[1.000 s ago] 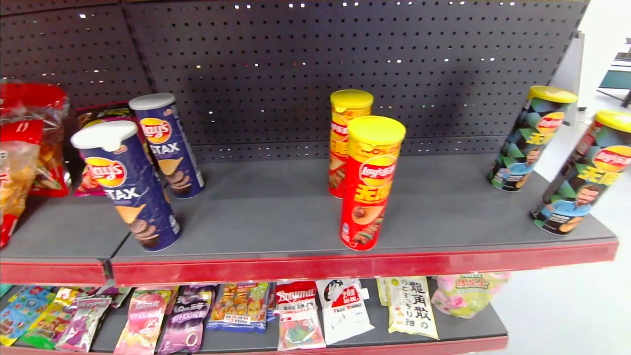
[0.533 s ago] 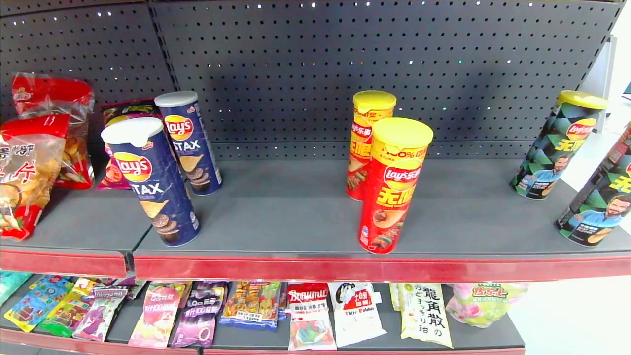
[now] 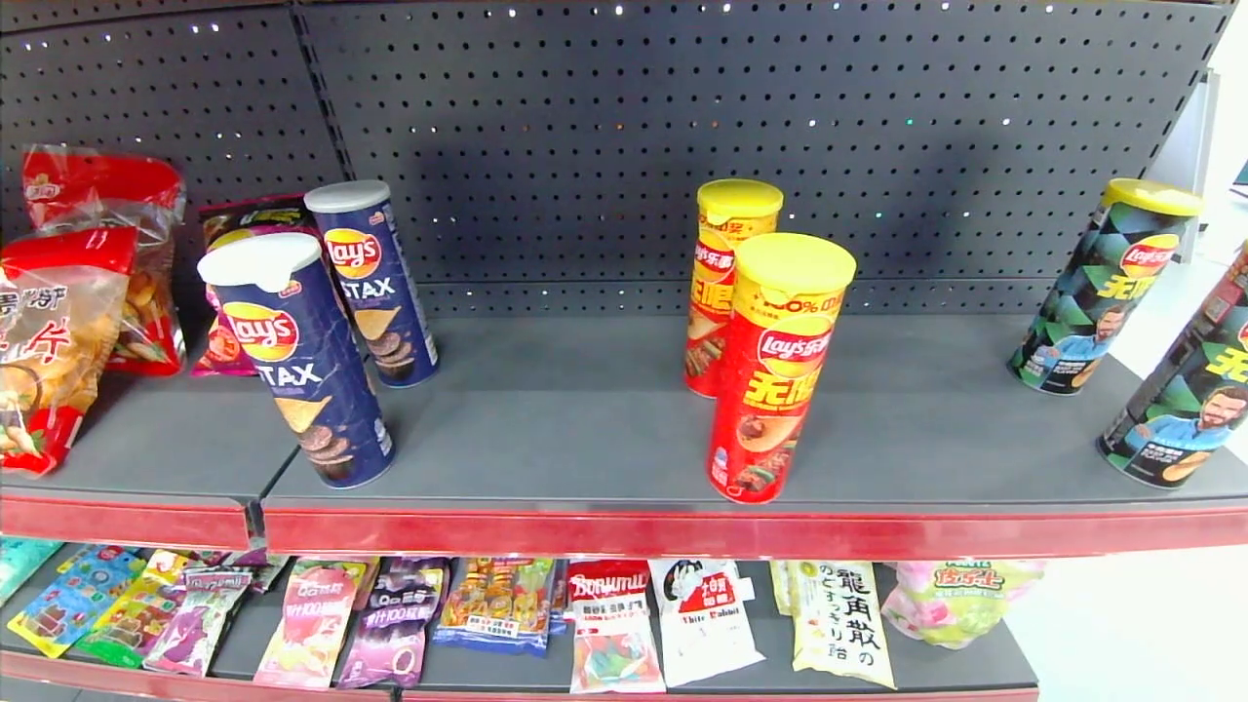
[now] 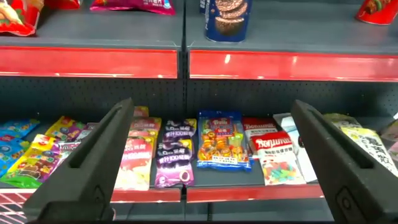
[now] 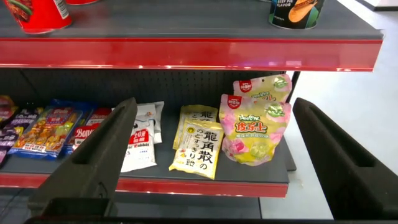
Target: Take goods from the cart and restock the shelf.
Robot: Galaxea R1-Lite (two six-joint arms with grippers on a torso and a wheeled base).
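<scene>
As they hang before the lower tier [image 4: 249, 194], left gripper [image 4: 211, 106] and right gripper [image 5: 214, 102] have wedge-shaped black fingers [image 4: 93, 168] spread wide, gripping nothing. Glossy cylindrical chip cans [image 3: 775, 370] with plastic lids [image 3: 795, 261] stand upright on the matte grey, red-lipped shelf [image 3: 585, 409]; flat crinkly pouches [image 3: 614, 624] lie on the tier below.

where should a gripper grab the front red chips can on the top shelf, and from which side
Grip the front red can around its round body, about mid-height, coming straight in from the front edge of the shelf. It stands upright near that edge with bare shelf on both sides, while the second yellow-lidded can stands close behind it, so a rear approach looks blocked.
</scene>
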